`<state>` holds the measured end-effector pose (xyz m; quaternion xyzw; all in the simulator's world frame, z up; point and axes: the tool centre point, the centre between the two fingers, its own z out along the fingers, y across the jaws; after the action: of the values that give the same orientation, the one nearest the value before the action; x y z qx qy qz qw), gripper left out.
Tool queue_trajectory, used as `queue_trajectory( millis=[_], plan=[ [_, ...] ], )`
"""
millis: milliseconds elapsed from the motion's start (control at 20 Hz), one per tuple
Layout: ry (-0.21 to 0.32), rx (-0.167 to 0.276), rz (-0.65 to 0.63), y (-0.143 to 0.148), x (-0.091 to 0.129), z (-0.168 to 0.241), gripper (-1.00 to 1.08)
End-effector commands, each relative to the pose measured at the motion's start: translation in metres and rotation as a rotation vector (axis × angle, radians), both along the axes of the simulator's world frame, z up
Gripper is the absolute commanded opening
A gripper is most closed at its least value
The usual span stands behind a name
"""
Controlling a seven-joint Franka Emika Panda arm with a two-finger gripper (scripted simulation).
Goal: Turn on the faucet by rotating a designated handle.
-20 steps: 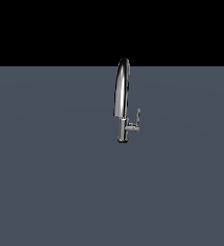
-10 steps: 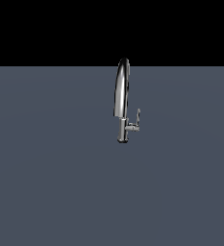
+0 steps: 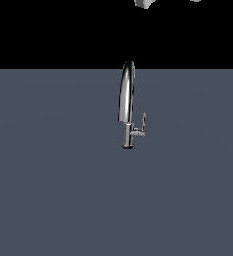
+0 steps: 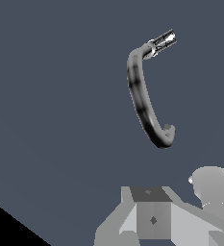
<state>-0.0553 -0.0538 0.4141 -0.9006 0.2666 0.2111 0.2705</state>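
The chrome faucet [image 3: 126, 100] stands upright on the dark grey surface, its tall arched spout rising from a short base. The handle [image 3: 143, 124], a small upright lever on a short stub, sticks out of the base toward the exterior view's right. In the wrist view the faucet [image 4: 142, 98] appears from above as a curved arc, with the handle [image 4: 164, 40] a bright stub at its far end. My gripper [image 4: 152, 214] shows only as grey blocks at the frame's edge, well away from the faucet and holding nothing. Its fingers cannot be made out.
Flat dark grey ground [image 3: 53, 190] stretches all around the faucet. Small pale grey parts of my arm [image 3: 143, 3] poke in at the top edge of the exterior view, high above the spout.
Pale grey parts of my arm have come into view at the top edge of the exterior view. The faucet and its handle have not moved.
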Motion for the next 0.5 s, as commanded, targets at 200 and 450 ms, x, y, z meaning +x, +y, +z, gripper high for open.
queue_trajectory(
  millis=[200,450],
  plan=[
    [0.096,0.116,-0.11,-0.015,0.031,-0.032,-1.0],
    [0.176,0.211,-0.2,-0.027,0.052,-0.062,-1.0]
  ],
)
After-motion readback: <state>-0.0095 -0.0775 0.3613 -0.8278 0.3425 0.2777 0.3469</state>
